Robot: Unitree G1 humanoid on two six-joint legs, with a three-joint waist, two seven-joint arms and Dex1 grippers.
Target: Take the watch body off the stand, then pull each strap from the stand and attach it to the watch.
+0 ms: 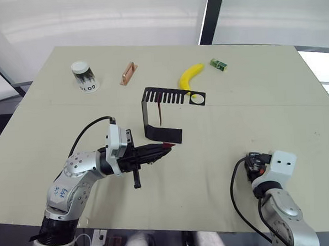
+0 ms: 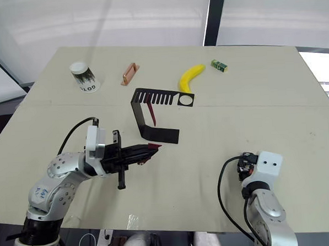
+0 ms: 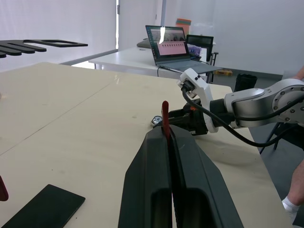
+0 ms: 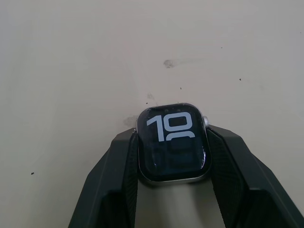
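Left gripper (image 1: 165, 149) clenched on one maroon strap (image 3: 165, 114) just beside stand (image 1: 164, 135) base, second strap (image 1: 160, 112) hanging from stand's slotted arm, right gripper (image 4: 172, 156) grasping watch body (image 4: 172, 147) over table (image 1: 252, 113), near right edge.

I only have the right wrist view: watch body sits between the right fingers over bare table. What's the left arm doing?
Observer: The left gripper is shut on a maroon strap; its end sticks out past the fingertips.
Operator: Is that strap off the stand?
Observer: Yes. The gripper sits beside the base of the stand, and the strap it holds is clear of the top arm.
Operator: And the second strap?
Observer: A second strap hangs from the stand's slotted top arm.
Operator: How far apart are the two grippers?
Observer: Well apart. The right gripper with the watch body is near the table's front right, the left one front centre.
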